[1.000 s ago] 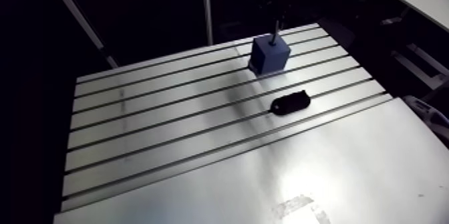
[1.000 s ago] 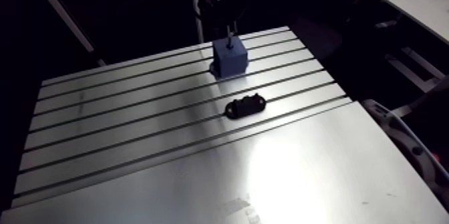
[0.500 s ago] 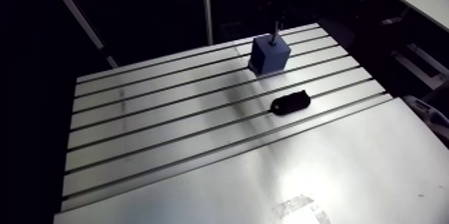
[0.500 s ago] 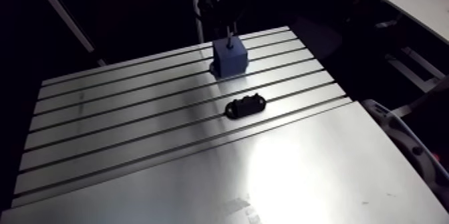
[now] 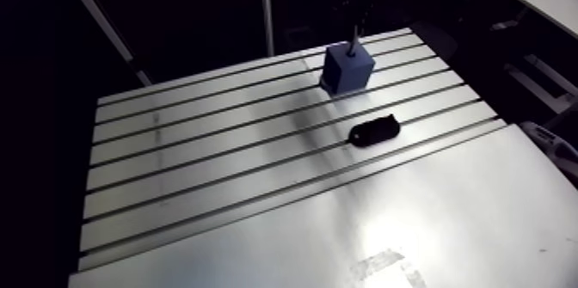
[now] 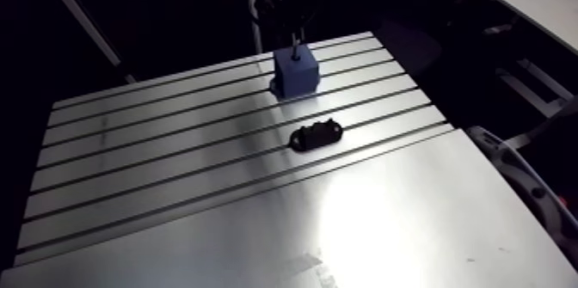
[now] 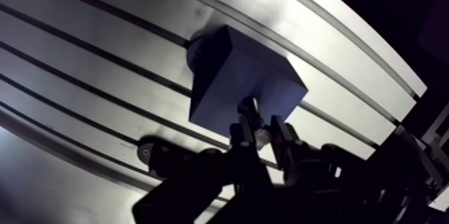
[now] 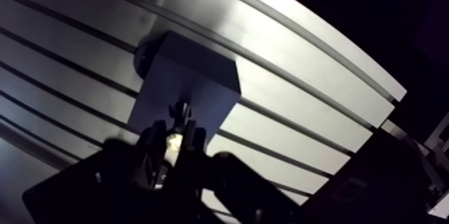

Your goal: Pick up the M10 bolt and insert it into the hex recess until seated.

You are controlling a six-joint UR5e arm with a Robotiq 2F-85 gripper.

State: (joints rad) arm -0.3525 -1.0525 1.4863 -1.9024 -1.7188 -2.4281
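A blue block point(image 5: 347, 68) stands on the slotted table point(image 5: 215, 180) near its far edge. Straight above it, my gripper point(image 7: 262, 135) is shut on the M10 bolt point(image 8: 177, 132). In the wrist view the bolt sticks out ahead of the fingertips point(image 7: 242, 135), and its lower end meets the block's top face point(image 7: 234, 73). The arm view shows it as a thin shaft point(image 5: 353, 40) rising from the block into the dark gripper. The hex recess itself is hidden under the bolt and the fingers.
A small black holder point(image 5: 372, 131) lies across a slot a short way in front of the block. The smooth plate point(image 5: 413, 223) covers the table's near side. A patch of tape point(image 5: 383, 267) sits by the near edge.
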